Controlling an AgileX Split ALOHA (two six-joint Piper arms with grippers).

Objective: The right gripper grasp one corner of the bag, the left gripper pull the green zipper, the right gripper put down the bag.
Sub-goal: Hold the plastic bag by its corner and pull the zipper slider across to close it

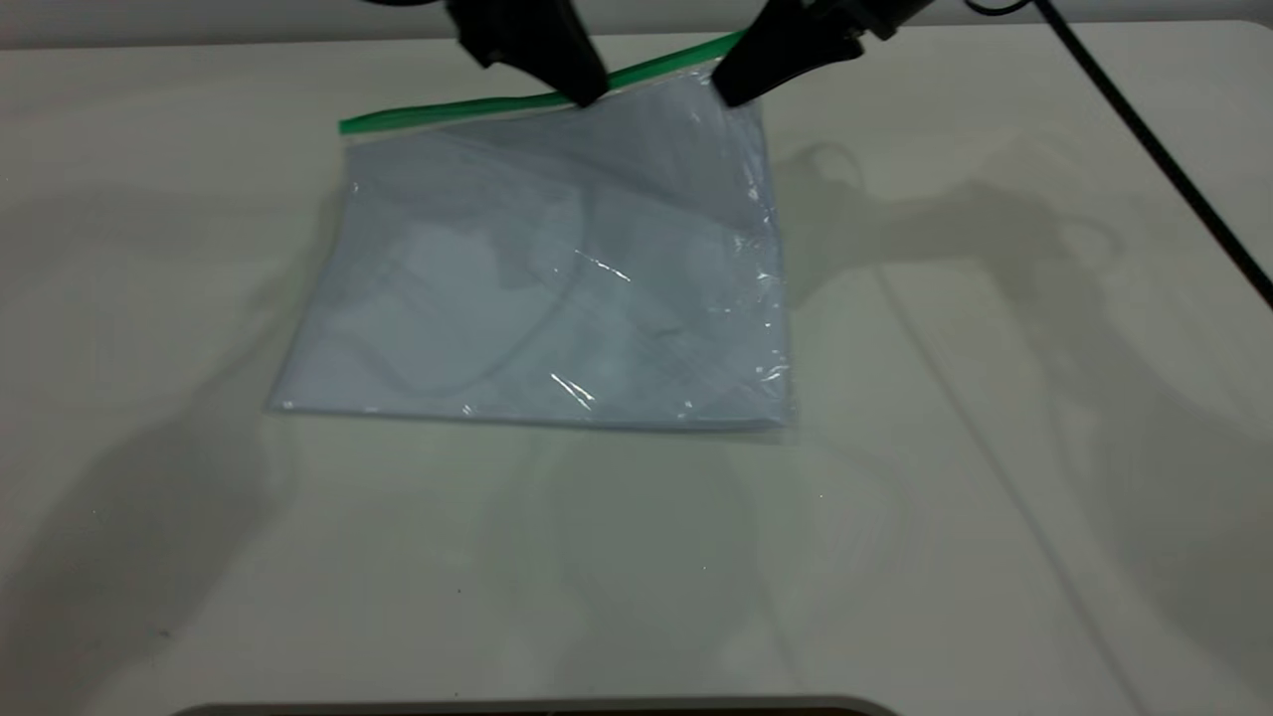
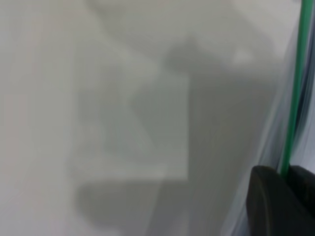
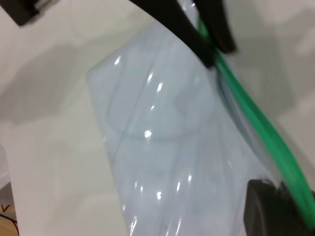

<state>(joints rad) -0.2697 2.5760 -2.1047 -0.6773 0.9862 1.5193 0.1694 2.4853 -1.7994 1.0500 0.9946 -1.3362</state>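
The bag, a clear pouch with white paper inside, lies on the table with its far right part raised. The green zipper runs along its far edge. My right gripper is shut on the bag's far right corner, which its jaws hide; in the right wrist view its jaws pinch the bag beside the green strip. My left gripper is shut on the green zipper about two thirds along from its left end; the strip runs into its jaws. The slider tab is hidden.
The pale table surrounds the bag. A black cable crosses the table's far right side. A dark rounded edge shows at the near side. The left gripper also shows in the right wrist view.
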